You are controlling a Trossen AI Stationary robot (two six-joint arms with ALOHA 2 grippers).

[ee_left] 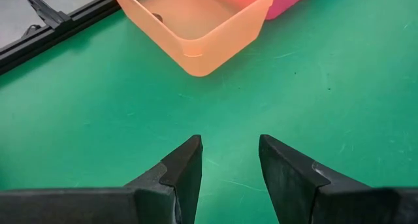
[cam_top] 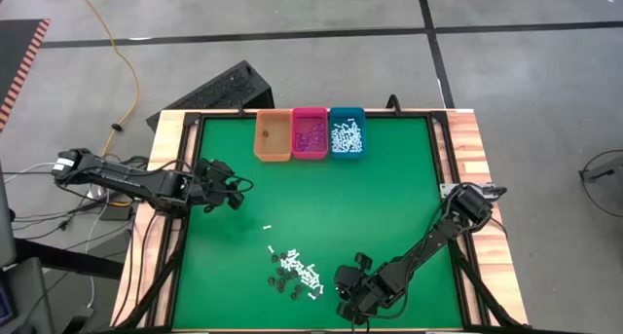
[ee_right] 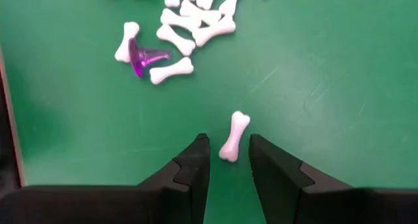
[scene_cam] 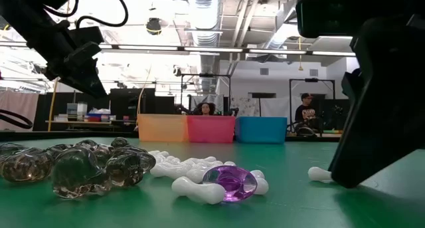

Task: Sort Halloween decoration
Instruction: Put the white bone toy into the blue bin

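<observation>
White bones are seen in the teal bin (cam_top: 347,132), purple bits in the pink bin (cam_top: 310,133); the orange bin (cam_top: 273,136) looks nearly empty. Both the left gripper (ee_left: 230,160) and the right gripper (ee_right: 228,160) are parted, and nothing is held.

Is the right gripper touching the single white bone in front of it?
Apart. The right wrist view shows green mat between the right gripper and the white bone.

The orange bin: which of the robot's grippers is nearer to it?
Left. The left gripper hovers just in front of the orange bin; the right gripper is far off at the near edge, beside the pile of decorations.
</observation>
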